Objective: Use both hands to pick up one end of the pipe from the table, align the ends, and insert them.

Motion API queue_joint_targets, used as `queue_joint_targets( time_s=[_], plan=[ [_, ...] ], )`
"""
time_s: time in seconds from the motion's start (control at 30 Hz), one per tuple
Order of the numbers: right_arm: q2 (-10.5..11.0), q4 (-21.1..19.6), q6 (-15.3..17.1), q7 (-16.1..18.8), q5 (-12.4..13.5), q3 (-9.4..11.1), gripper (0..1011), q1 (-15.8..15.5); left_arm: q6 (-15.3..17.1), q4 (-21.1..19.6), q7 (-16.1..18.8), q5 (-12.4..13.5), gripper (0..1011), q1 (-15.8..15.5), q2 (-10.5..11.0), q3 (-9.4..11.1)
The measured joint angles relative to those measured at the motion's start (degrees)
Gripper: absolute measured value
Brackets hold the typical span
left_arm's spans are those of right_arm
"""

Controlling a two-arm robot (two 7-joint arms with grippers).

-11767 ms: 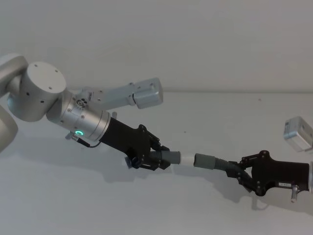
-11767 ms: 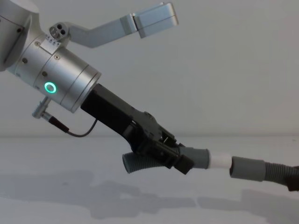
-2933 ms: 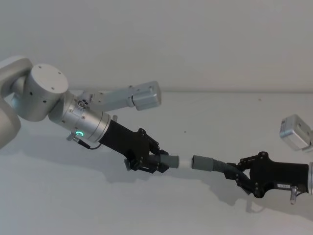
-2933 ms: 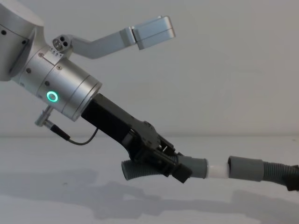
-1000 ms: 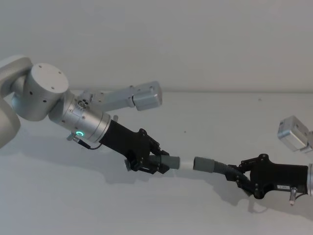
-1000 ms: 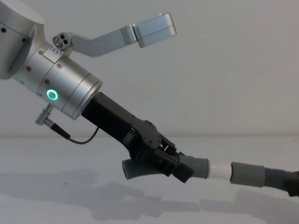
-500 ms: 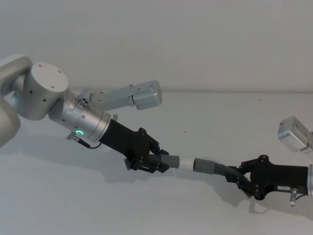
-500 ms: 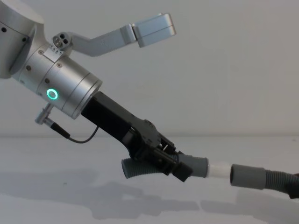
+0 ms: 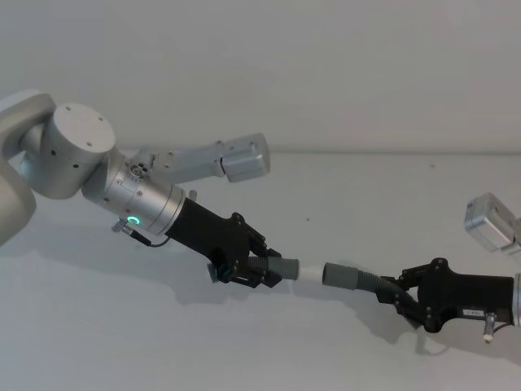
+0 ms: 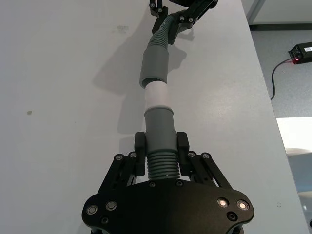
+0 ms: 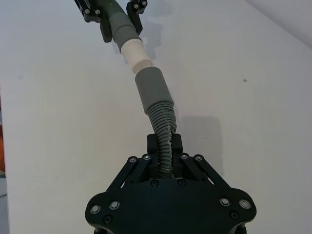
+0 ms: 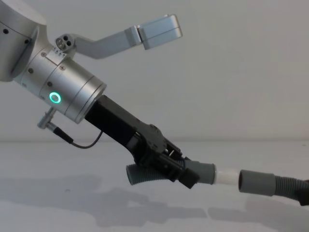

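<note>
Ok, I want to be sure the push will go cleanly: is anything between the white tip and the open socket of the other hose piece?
Nothing visible. The white tip, held by the left hand, sits right at the mouth of the socket held by the right hand, roughly in line, both above the table.

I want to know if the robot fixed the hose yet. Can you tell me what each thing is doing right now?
Left gripper: shut on the short pipe piece, held above the table.
Right gripper: shut on the long pipe piece, held up.
Short pipe piece: white tip at the socket's mouth, mostly showing.
Long pipe piece: socket cuff not pushed on yet.
Table: bare white.
</note>
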Motion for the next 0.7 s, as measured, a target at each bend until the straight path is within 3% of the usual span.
queue_joint_targets(
  time_s=[0.7],
  plan=[
    [0.2,0.1,0.1,0.6,1.2,-0.2,136,0.0,0.0,0.3,0.1,0.0,356,0.0,-0.4,-0.1]
  ],
)
